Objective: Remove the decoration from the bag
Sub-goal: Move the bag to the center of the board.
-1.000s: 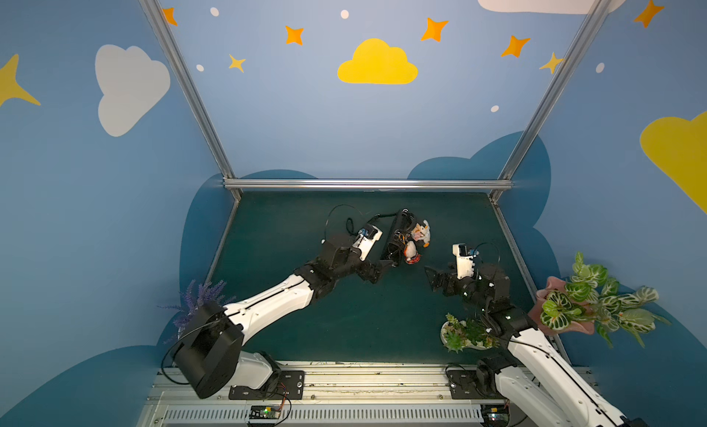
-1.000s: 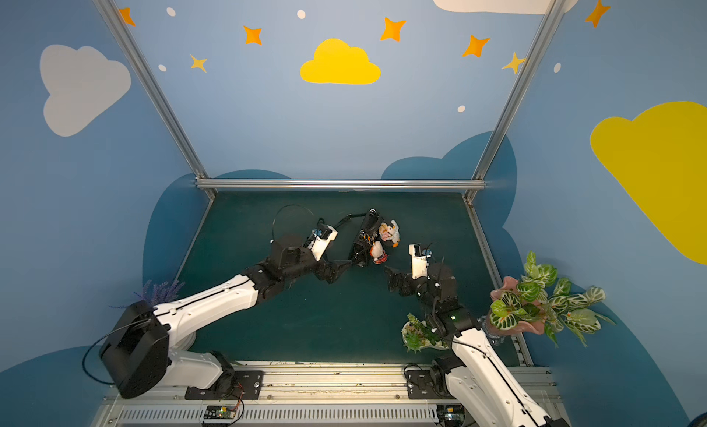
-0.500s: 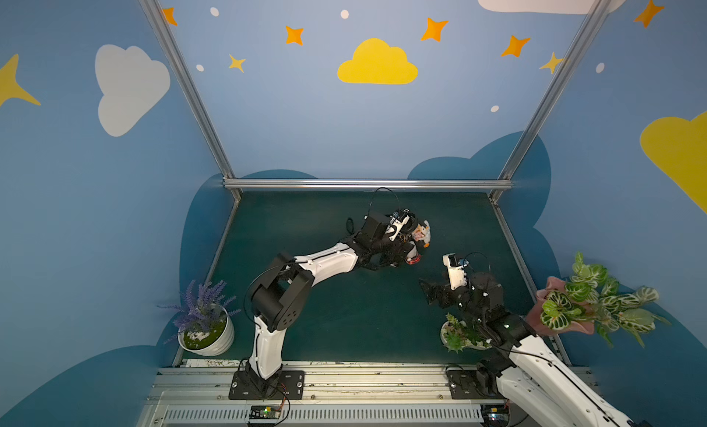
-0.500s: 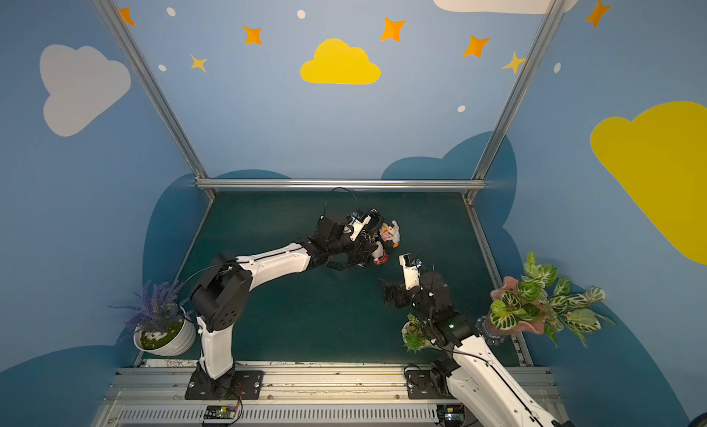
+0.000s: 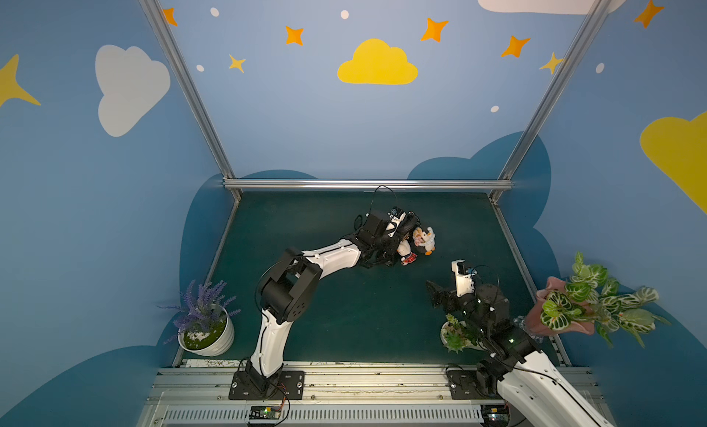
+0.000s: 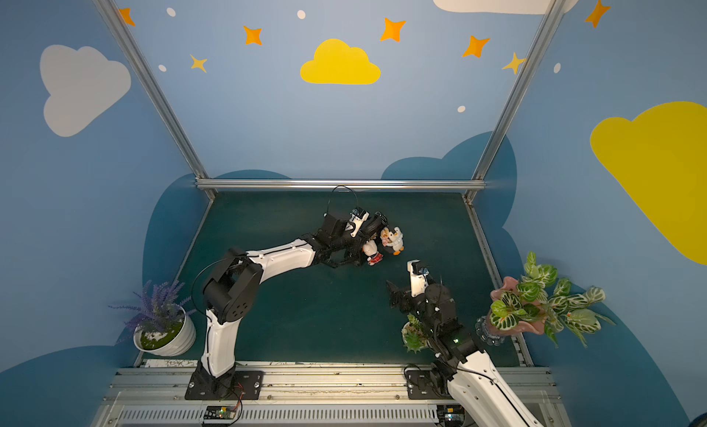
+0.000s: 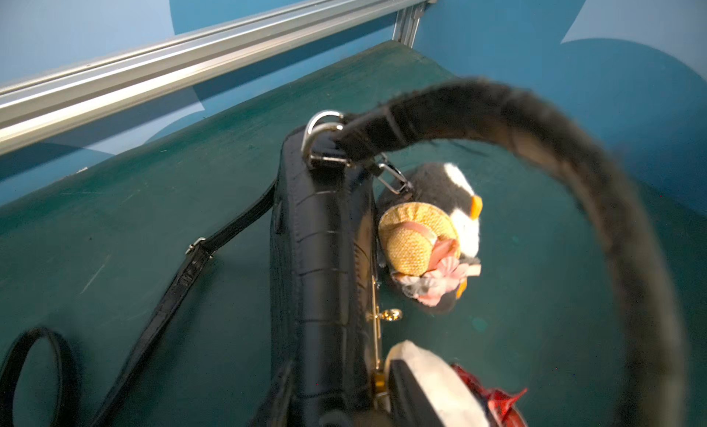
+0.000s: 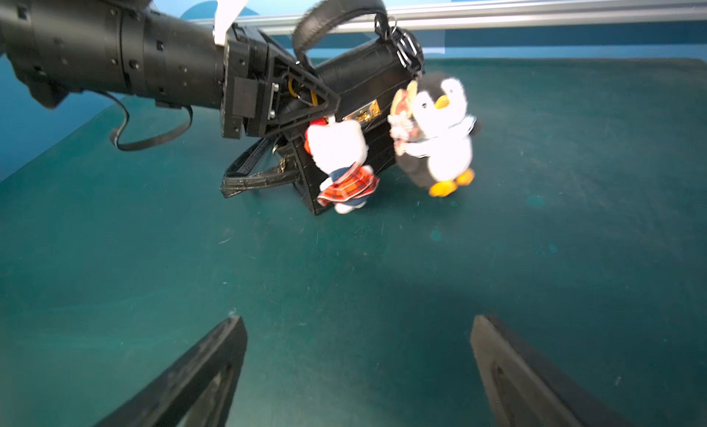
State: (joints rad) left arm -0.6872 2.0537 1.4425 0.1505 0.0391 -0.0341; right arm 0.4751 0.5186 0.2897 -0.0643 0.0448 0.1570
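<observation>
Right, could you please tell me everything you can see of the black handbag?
The small glossy black crocodile-textured handbag stands tilted on the dark green mat, apparently on one lower corner. It has a short black top handle on silver rings, a gold clasp on its front, and a thin buckled strap trailing on the mat. The left claw looks clamped across its top. A black-and-white penguin plush and a white plush in a red tartan skirt hang against its front.

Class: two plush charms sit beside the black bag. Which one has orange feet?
The penguin, black-backed, orange-beaked, clipped to the bag; the other charm is white in a red plaid skirt.
</observation>
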